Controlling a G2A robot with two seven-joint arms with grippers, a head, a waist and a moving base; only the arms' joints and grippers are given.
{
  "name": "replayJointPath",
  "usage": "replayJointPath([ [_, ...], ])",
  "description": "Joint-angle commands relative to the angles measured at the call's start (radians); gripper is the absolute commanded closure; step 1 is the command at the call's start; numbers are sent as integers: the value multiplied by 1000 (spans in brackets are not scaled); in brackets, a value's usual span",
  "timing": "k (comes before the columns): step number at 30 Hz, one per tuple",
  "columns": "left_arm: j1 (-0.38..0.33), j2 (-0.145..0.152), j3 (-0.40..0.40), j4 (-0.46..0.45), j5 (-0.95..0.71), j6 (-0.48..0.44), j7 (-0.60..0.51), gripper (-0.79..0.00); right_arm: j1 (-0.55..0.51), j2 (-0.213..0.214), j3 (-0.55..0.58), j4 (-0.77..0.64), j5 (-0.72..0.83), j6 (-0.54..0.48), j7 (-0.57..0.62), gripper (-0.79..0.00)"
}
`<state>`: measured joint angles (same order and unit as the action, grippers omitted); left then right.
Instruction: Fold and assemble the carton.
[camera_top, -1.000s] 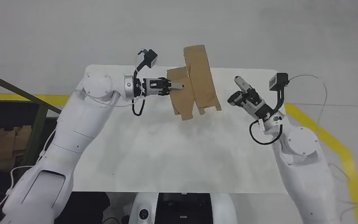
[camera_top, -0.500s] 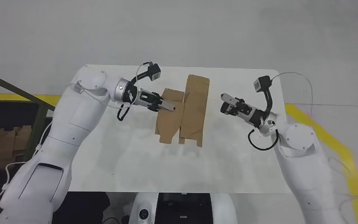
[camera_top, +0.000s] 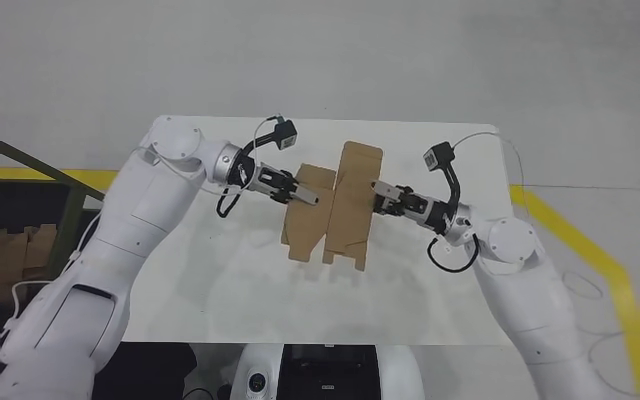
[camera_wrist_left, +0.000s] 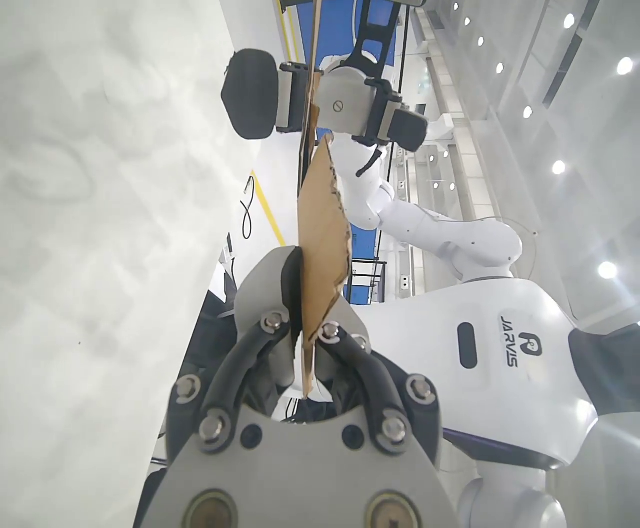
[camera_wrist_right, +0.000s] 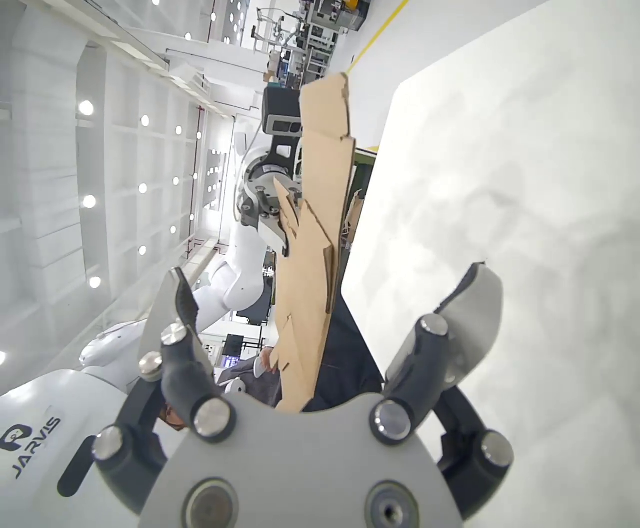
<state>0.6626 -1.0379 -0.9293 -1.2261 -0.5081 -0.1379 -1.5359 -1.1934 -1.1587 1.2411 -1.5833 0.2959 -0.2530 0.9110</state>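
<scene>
Between the left gripper's (camera_wrist_left: 310, 280) fingers the carton (camera_top: 350, 210) is pinched tight by one edge, so that side is clamped on. Straight across from it, the right gripper (camera_wrist_right: 327, 277) is spread wide, with the carton's opposite edge sitting between its fingers but not squeezed, far as anyone can tell. Carton hangs flat between the two, over the table (camera_top: 200, 290). Progress-wise it looks like barely started: no walls up, flaps loose, basically the whole fold-and-assemble job left.

Carton (camera_top: 350, 200): held over table (camera_top: 220, 300); one edge pinched inside left gripper (camera_wrist_left: 312, 295) jaws; opposite edge between spread right gripper (camera_wrist_right: 327, 282) jaws, apart from both fingers.
</scene>
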Motion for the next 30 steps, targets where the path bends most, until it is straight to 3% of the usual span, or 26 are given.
replayJointPath([
  [1,-4,0,7,3,-6,-3,0,0,2,-1,-7,6,4,-5,4,-480],
  [2,-6,1,10,4,-8,-4,0,0,3,-1,-11,9,4,-7,6,-385],
  [10,-19,3,33,12,-22,-11,0,0,20,-2,-31,27,1,-11,14,-265],
  [15,-25,6,39,19,-26,-16,0,0,25,-1,-34,33,1,-6,13,-89],
  [16,-26,6,40,20,-26,-18,0,0,26,-1,-35,33,3,-4,12,-15],
  [20,-29,6,39,22,-34,-23,0,0,28,-1,-36,37,9,2,5,0],
  [21,-30,5,35,27,-38,-25,11,-37,29,-1,-37,37,12,3,4,0],
  [22,-29,5,30,30,-43,-27,27,-360,29,-1,-37,39,16,4,2,0],
  [23,-26,4,27,31,-56,-28,36,-785,30,-1,-36,39,18,6,2,0],
  [30,-2,7,-42,59,-153,-27,140,-785,21,-2,-22,32,63,40,-62,0],
])
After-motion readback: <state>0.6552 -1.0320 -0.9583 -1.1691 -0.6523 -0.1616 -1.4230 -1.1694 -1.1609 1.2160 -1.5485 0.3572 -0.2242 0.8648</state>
